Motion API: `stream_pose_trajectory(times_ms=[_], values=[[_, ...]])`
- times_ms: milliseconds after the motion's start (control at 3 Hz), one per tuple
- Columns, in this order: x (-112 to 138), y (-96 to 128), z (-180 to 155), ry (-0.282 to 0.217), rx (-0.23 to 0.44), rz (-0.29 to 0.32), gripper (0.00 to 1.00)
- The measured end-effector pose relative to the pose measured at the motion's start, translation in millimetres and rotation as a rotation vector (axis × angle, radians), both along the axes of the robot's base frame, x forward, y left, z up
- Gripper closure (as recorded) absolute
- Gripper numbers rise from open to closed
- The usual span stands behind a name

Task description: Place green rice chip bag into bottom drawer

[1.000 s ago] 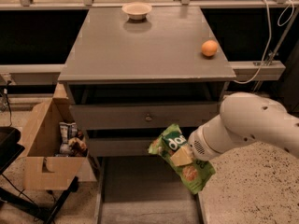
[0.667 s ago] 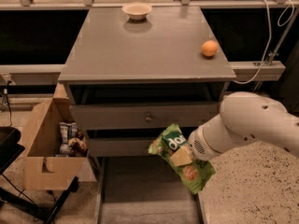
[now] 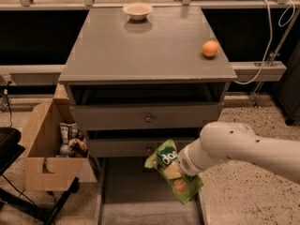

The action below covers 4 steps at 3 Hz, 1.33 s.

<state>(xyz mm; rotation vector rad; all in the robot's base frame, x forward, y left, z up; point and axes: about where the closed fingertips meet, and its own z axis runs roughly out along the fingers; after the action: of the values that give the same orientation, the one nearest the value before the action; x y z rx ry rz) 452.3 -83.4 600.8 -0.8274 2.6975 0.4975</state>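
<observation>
The green rice chip bag (image 3: 174, 172) hangs tilted in the air, bright green with white letters and tan chip pictures. My gripper (image 3: 182, 165) is at the end of the white arm (image 3: 243, 146), which comes in from the right. It is shut on the bag's right side, and its fingers are mostly hidden behind the bag. The bag is over the right part of the bottom drawer (image 3: 131, 191), which is pulled out at floor level with its grey floor showing. The bag is in front of the lower knobbed drawer front (image 3: 122, 147).
The grey cabinet top (image 3: 145, 46) carries a small bowl (image 3: 138, 10) at the back and an orange (image 3: 210, 48) at the right. An open cardboard box (image 3: 44, 144) with snack packets (image 3: 70, 137) stands left of the cabinet. A black stand (image 3: 9, 149) is at the far left.
The arm has moved down and slightly left with the bag, bringing it lower over the open bottom drawer.
</observation>
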Motion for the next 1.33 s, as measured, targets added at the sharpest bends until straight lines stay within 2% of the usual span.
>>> stream_pose_trajectory(times_ms=[333, 667, 1000, 1333], values=[[1, 5, -66, -0.009, -0.015, 0.007, 1.0], [7, 10, -133, 0.02, -0.003, 0.013, 1.0], [7, 14, -188, 0.082, 0.033, 0.002, 1.0], [-2, 17, -204, 0.115, 0.042, 0.003, 1.0]])
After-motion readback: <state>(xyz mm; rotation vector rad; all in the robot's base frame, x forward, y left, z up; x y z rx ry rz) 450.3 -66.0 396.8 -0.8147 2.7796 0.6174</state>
